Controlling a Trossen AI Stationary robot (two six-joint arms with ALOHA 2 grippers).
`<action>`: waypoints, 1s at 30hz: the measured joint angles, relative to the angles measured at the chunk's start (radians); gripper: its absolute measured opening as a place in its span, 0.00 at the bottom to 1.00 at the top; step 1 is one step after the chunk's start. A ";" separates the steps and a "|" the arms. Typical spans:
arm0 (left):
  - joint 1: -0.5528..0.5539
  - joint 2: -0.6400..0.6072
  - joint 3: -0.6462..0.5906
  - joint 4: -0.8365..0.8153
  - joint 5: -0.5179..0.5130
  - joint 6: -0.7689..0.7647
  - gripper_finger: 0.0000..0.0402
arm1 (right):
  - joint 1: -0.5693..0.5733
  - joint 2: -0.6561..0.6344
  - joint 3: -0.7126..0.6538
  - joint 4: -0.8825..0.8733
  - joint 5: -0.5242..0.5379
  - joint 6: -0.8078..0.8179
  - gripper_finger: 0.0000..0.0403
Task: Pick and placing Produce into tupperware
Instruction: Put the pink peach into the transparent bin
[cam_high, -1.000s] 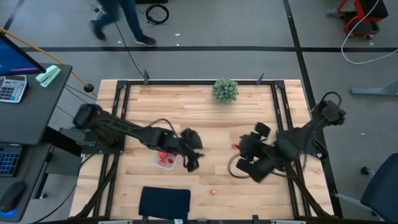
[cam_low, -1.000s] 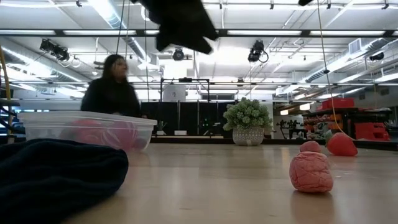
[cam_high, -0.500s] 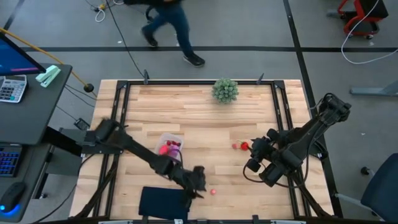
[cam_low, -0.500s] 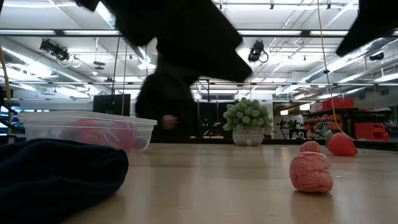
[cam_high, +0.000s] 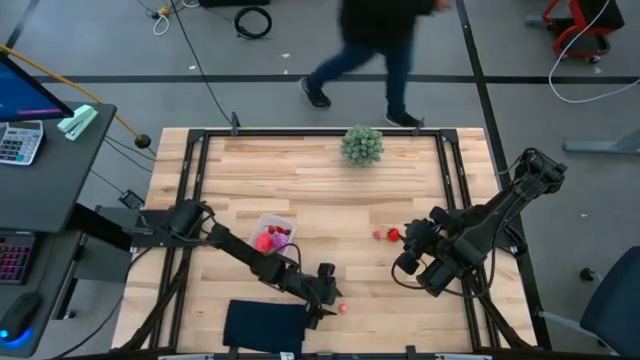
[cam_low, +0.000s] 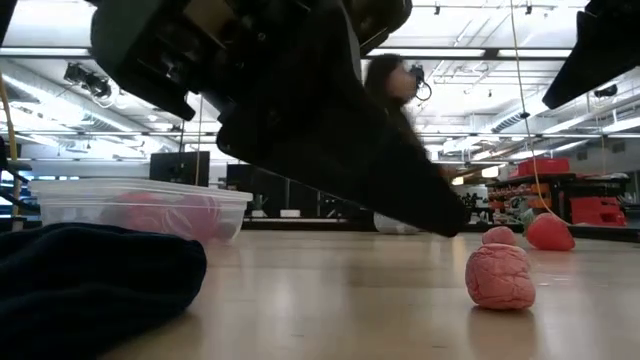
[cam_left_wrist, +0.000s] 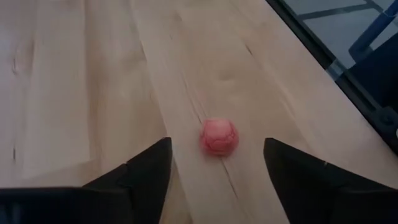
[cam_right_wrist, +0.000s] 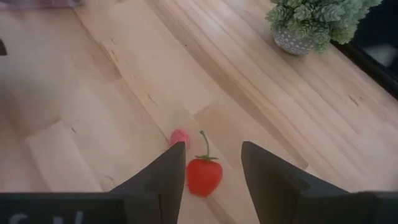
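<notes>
A small pink berry (cam_left_wrist: 219, 137) lies on the wood near the table's near edge (cam_high: 343, 308). My left gripper (cam_left_wrist: 216, 149) is low over it and open, with one finger on each side and a gap to each. The clear tub (cam_high: 272, 236) stands on the table left of centre and holds red and pink pieces (cam_low: 150, 212). My right gripper (cam_right_wrist: 213, 152) is open. It hovers right of centre, just short of a red stalked fruit (cam_right_wrist: 204, 175) and a small pink piece (cam_right_wrist: 180, 135). In the low view my left gripper (cam_low: 300, 110) fills the foreground.
A black flat pad (cam_high: 265, 325) lies at the near edge, beside my left gripper (cam_high: 330, 298). A green bushy plant (cam_high: 362, 145) stands in its pot at the far edge. Bare wood lies between the tub and my right gripper (cam_high: 403, 240). A person (cam_high: 375, 45) walks past beyond the far edge.
My left arm has swung from above the tub toward the near edge and rightward. It has come down low over the pink berry. My right gripper shifted a little toward the right early on, then kept still. The person walked rightward along the far side.
</notes>
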 joint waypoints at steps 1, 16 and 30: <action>-0.003 0.000 0.000 0.000 0.000 -0.002 0.67 | 0.000 -0.001 0.000 0.002 0.000 0.000 0.41; -0.005 0.122 0.003 0.231 -0.020 -0.050 0.70 | 0.000 -0.001 0.000 0.006 0.003 -0.002 0.41; 0.002 0.125 0.001 0.217 -0.022 -0.101 0.52 | 0.000 -0.001 0.000 0.004 0.003 -0.003 0.41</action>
